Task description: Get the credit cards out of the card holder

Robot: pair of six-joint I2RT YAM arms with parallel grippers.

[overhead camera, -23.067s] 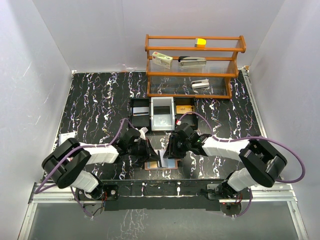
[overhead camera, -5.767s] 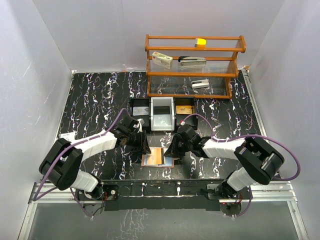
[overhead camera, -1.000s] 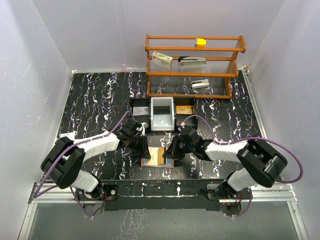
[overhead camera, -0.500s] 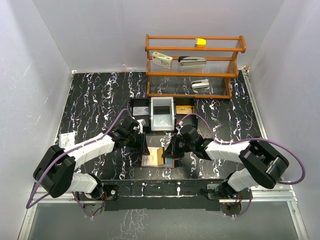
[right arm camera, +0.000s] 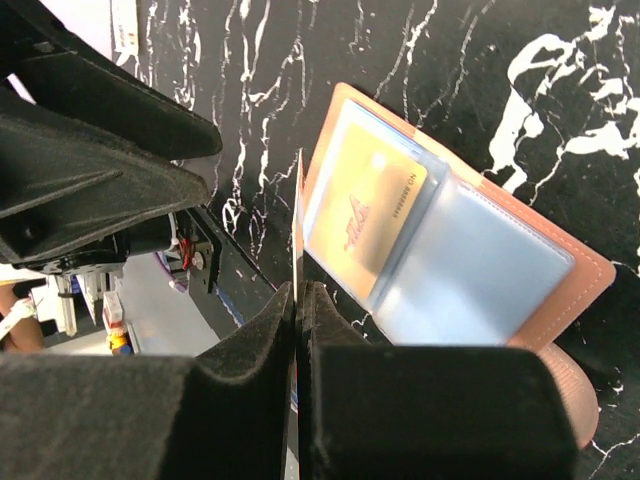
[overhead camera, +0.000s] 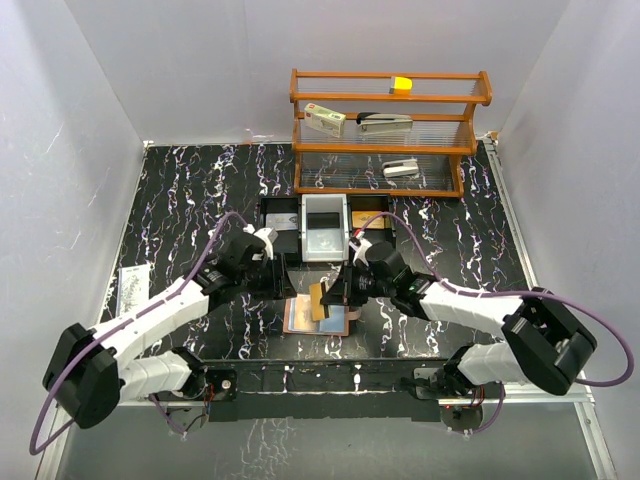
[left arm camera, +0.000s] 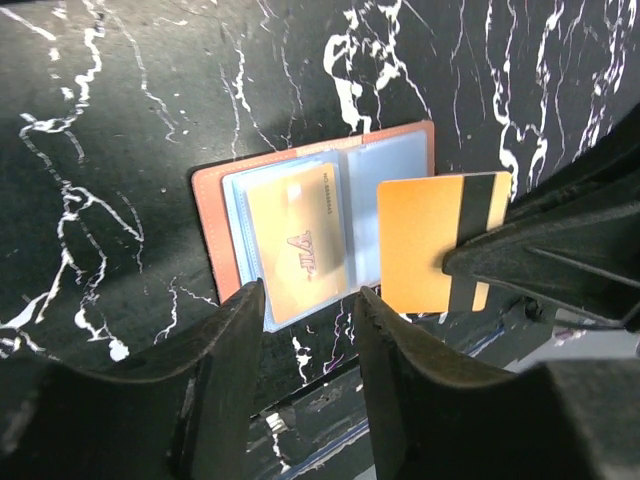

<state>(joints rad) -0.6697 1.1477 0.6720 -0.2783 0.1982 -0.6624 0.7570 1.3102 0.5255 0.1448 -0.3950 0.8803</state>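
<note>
**Card holder [overhead camera: 298,322] open on bench [overhead camera: 200,200], orange card [overhead camera: 320,300] in right pincer [overhead camera: 341,296]**

Position of card holder [left arm camera: 398,160]: flat and spread wide on black marbled bench, close to near edge, roughly midway between the two arm bases. Salmon-brown cover down, pale blue-grey pockets up. Gold card [left arm camera: 300,240] tucked in left-hand pocket. Right-hand pockets plain blue-grey.

Right pincer [right arm camera: 297,296]: jaws clamped tight on orange card [left arm camera: 420,245], gripping it at the end with the black stripe. Card out of the pockets, over right half of holder in left wrist view. Seen edge-on as a thin line [right arm camera: 298,220] in right wrist view, with open card holder [right arm camera: 480,270] and gold card [right arm camera: 365,215] beyond it. Contact between orange card and holder: cannot tell.

Left pincer [overhead camera: 280,281]: jaws partway apart, clear gap between fingers, nothing held. Just beside far-left corner of holder in top view. In own wrist view, left pincer [left arm camera: 305,296] with dark fingers in foreground, tips lined up with holder's near edge. Touching holder or not: cannot tell.

Just far of holder: row of small trays, black tray [overhead camera: 279,228] at left, white tray [overhead camera: 325,212] beside it, one more dark tray further right with something tan inside.

Far side of bench: wooden rack [overhead camera: 390,150] near back wall, yellow block on top tier, small box and dark stapler-like thing on middle tier, pale object on lowest tier.

Left side of bench: paper slip [overhead camera: 130,285], well apart from holder.
</note>
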